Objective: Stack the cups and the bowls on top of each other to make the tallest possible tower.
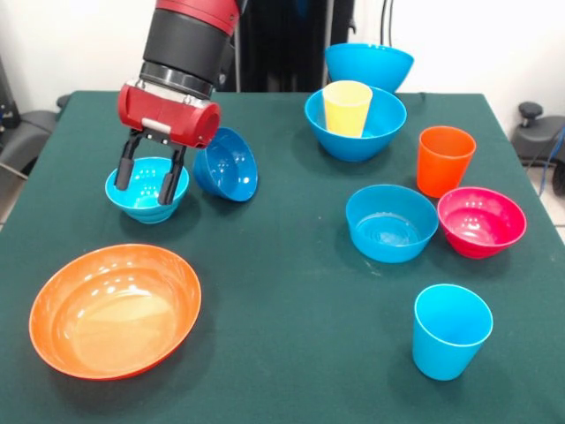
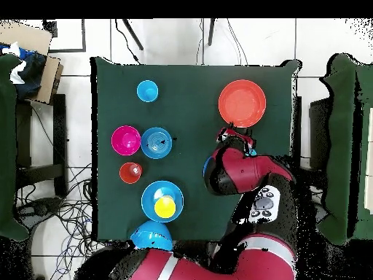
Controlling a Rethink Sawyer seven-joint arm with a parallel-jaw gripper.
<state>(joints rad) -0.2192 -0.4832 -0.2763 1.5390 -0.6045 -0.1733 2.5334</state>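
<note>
My gripper is open, its fingers spread and held high between the orange bowl and the small cyan bowl at the left. Both fingers are higher than the cyan bowl and in front of it. The small dark blue bowl leans on its side just right of it. The wide orange bowl lies near the front left. The yellow cup stands inside a large blue bowl. The orange cup, the magenta-red bowl, the medium light blue bowl and the light blue cup stand apart at the right.
A second large blue bowl sits at the table's far edge behind the yellow cup. In the overhead view my arm covers most of the cyan and dark blue bowls. The orange bowl lies beyond it.
</note>
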